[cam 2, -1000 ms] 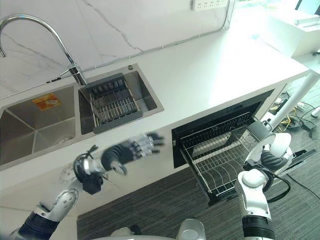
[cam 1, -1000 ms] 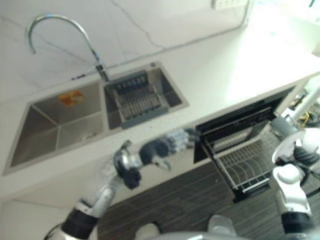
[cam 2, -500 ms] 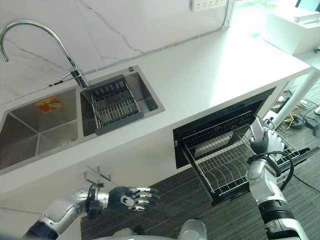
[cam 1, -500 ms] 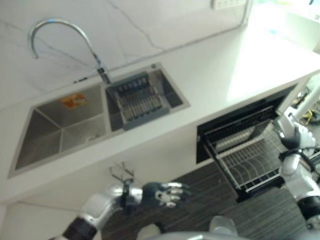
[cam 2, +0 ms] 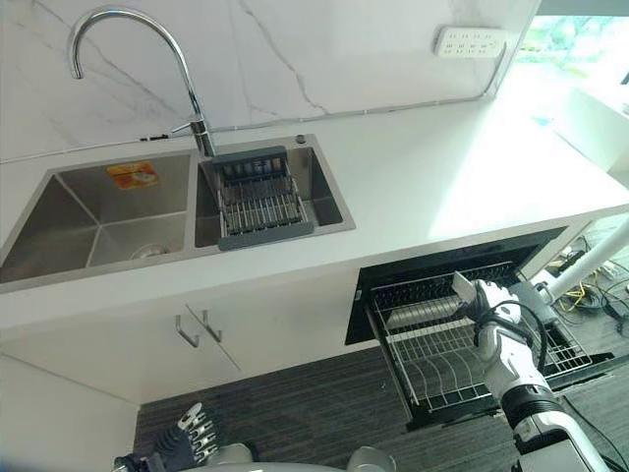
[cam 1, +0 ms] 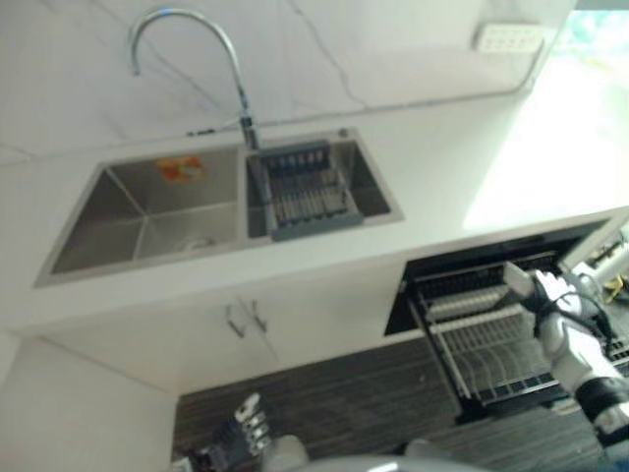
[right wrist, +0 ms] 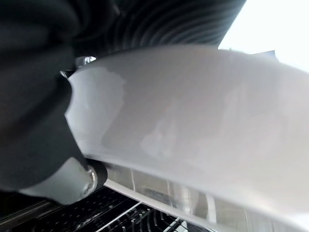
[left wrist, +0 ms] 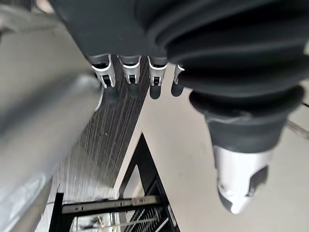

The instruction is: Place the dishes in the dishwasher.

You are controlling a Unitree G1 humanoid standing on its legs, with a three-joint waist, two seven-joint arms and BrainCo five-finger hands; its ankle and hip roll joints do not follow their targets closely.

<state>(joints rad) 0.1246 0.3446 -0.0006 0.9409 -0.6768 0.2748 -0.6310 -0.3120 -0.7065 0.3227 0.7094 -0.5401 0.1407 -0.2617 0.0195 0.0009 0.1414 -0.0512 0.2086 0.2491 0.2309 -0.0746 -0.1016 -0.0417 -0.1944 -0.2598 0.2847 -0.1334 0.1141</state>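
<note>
My right hand point(cam 2: 494, 313) is shut on a white plate point(cam 2: 463, 286), holding it on edge over the pulled-out dishwasher rack point(cam 2: 432, 354). In the right wrist view the plate point(right wrist: 193, 121) spans the picture, the thumb point(right wrist: 72, 181) lies against its face, and rack wires point(right wrist: 125, 217) show just below. My left hand point(cam 2: 187, 441) hangs low near the dark floor, left of the dishwasher, fingers point(left wrist: 128, 67) straight and holding nothing.
The white counter point(cam 2: 442, 177) runs above the open dishwasher. A double sink point(cam 2: 98, 221) with a tall faucet point(cam 2: 128, 39) and a grey drain basket point(cam 2: 257, 202) sits at the left. Cabinet handles point(cam 2: 197, 329) jut out below the sink.
The camera has swung, shifting the whole scene. My left hand dropped from counter height to near the floor. My right hand carried the plate in over the rack.
</note>
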